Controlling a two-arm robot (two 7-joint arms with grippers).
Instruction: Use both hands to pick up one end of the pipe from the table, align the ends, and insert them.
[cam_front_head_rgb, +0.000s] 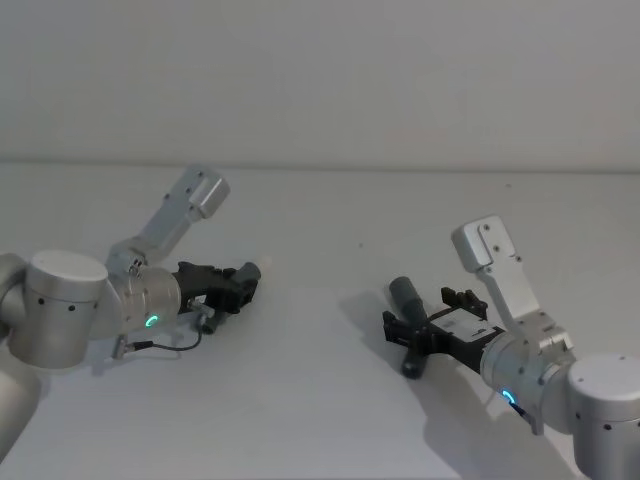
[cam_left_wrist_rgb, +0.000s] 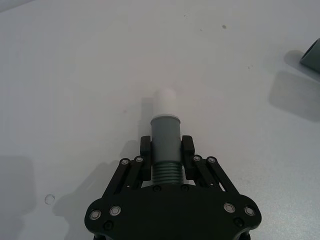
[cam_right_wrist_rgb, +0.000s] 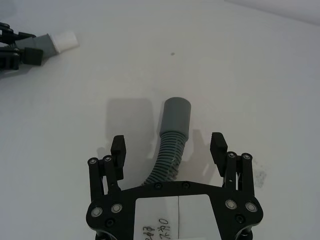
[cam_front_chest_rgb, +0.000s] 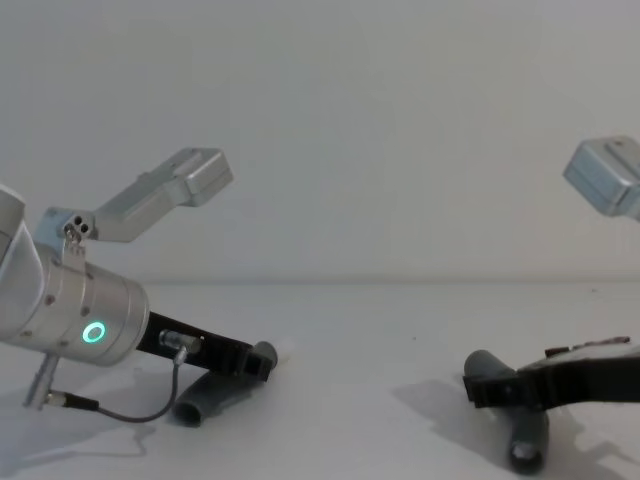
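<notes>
On the white table (cam_front_head_rgb: 320, 400) are two dark grey corrugated pipe pieces. My left gripper (cam_left_wrist_rgb: 166, 150) is shut on one pipe piece (cam_left_wrist_rgb: 166, 131) at the rear of its smooth cuff; a white tip (cam_left_wrist_rgb: 166, 100) sticks out in front. In the head view that left gripper (cam_front_head_rgb: 243, 282) sits low at the left. The other pipe piece (cam_right_wrist_rgb: 176, 116) lies on the table between the spread fingers (cam_right_wrist_rgb: 118, 148) of my open right gripper (cam_right_wrist_rgb: 168, 146), its cuff reaching past the fingertips. The chest view shows the left gripper (cam_front_chest_rgb: 256, 362) with its pipe (cam_front_chest_rgb: 215, 395), and the right gripper (cam_front_chest_rgb: 492, 388) over its pipe (cam_front_chest_rgb: 526, 436).
A pale wall runs behind the table's far edge (cam_front_head_rgb: 320, 166). Bare white surface lies between the two grippers. A thin black cable (cam_front_head_rgb: 170, 345) loops under my left wrist.
</notes>
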